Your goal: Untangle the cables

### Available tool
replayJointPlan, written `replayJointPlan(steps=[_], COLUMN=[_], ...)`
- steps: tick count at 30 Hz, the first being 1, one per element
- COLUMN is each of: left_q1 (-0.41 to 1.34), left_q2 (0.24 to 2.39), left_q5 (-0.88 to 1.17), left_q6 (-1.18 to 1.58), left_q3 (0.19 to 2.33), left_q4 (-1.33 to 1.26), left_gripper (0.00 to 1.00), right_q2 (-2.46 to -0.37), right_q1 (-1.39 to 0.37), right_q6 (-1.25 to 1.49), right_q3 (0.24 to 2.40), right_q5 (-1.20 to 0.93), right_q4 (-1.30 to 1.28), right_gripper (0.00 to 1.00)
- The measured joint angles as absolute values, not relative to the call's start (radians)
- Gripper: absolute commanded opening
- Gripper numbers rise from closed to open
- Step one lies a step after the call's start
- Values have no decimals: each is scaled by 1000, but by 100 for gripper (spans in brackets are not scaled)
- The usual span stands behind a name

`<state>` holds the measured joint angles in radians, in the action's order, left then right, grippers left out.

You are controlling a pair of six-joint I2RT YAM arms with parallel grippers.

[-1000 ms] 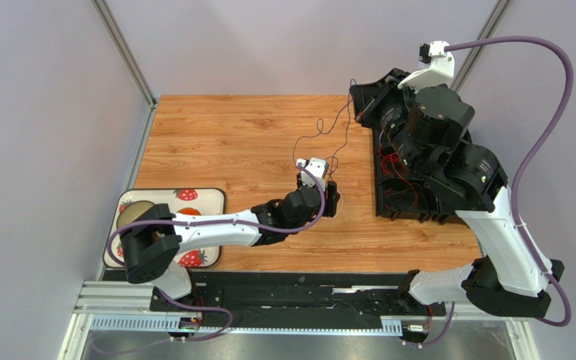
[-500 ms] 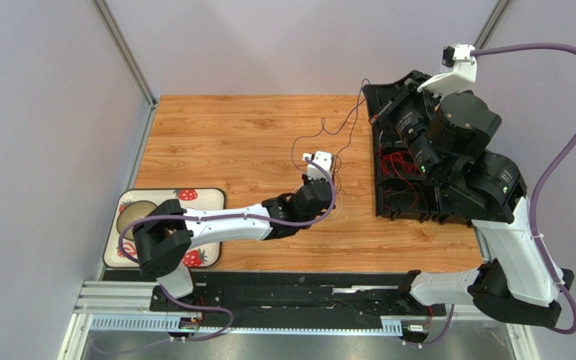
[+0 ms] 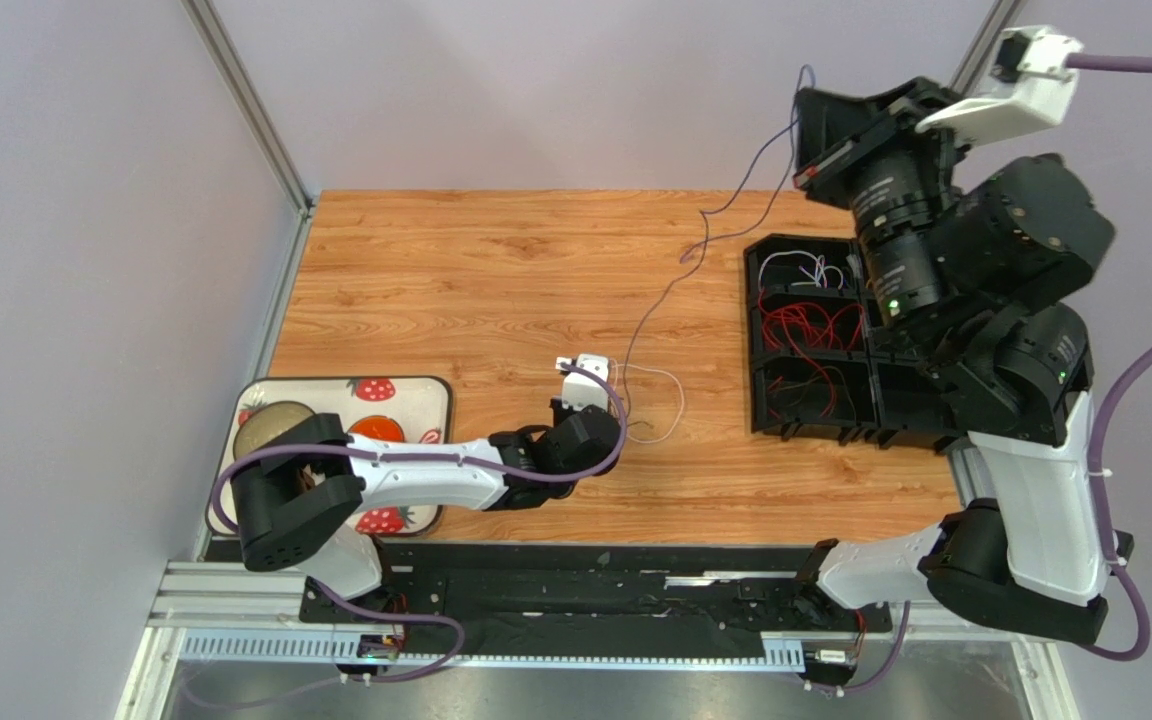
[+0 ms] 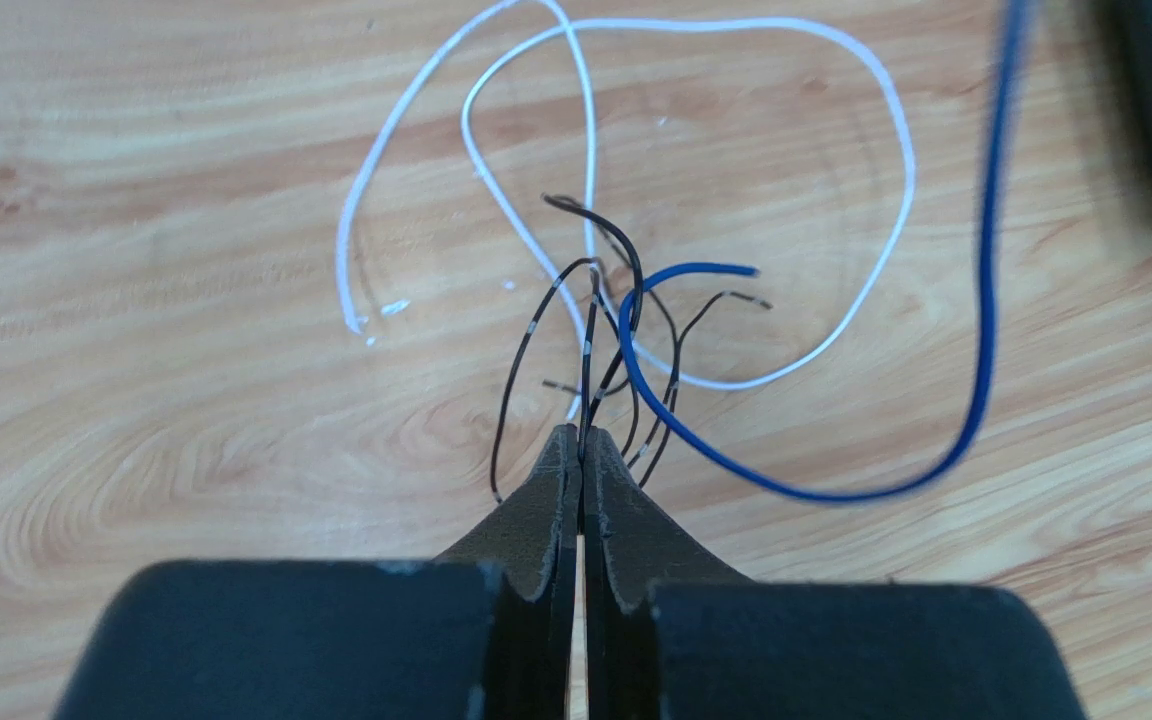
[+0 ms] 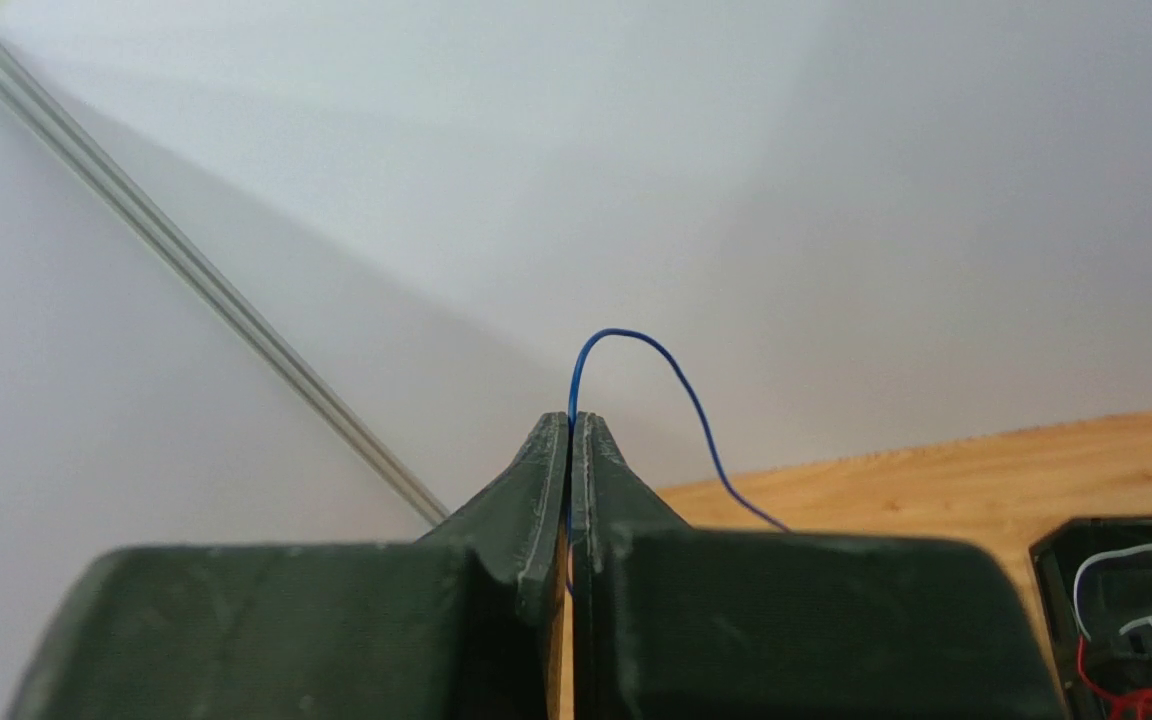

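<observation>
The cables lie tangled on the wooden table (image 3: 462, 270). A white cable (image 4: 868, 135) makes wide loops, thin dark wires (image 4: 620, 263) curl in front of my left fingers, and a blue cable (image 4: 980, 300) sweeps off to the right. My left gripper (image 4: 582, 438) is shut on one of the dark wires, low over the table (image 3: 624, 429). My right gripper (image 5: 569, 428) is shut on the blue cable (image 5: 654, 357) and held high at the back right (image 3: 805, 138). The blue cable (image 3: 654, 305) runs slanting down from it to the tangle beside the white cable (image 3: 669, 393).
A black compartment tray (image 3: 766, 368) at the right holds red wires (image 3: 800, 323) and white wires (image 3: 800, 270); its corner shows in the right wrist view (image 5: 1056, 563). A strawberry-print plate (image 3: 409, 393) lies at the near left. Grey walls enclose the table.
The left gripper shut on the dark wires and drew back toward the near left. The right arm rose up and to the right, pulling the blue cable out long.
</observation>
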<state>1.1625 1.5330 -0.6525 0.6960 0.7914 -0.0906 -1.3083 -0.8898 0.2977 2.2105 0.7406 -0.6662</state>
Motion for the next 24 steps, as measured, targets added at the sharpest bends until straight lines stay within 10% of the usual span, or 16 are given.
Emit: replayJointPlan(steps=[24], left_q1=[1019], left_q2=[1687], left_q5=[-556], left_q6=[850], left_q3=[743], left_q4=[-141], left_gripper=[0], right_q2=[-1344], right_q1=[-890], right_q6=[-353], right_q3=[2360], right_q5=[952], right_q4=[-25], right_gripper=[0])
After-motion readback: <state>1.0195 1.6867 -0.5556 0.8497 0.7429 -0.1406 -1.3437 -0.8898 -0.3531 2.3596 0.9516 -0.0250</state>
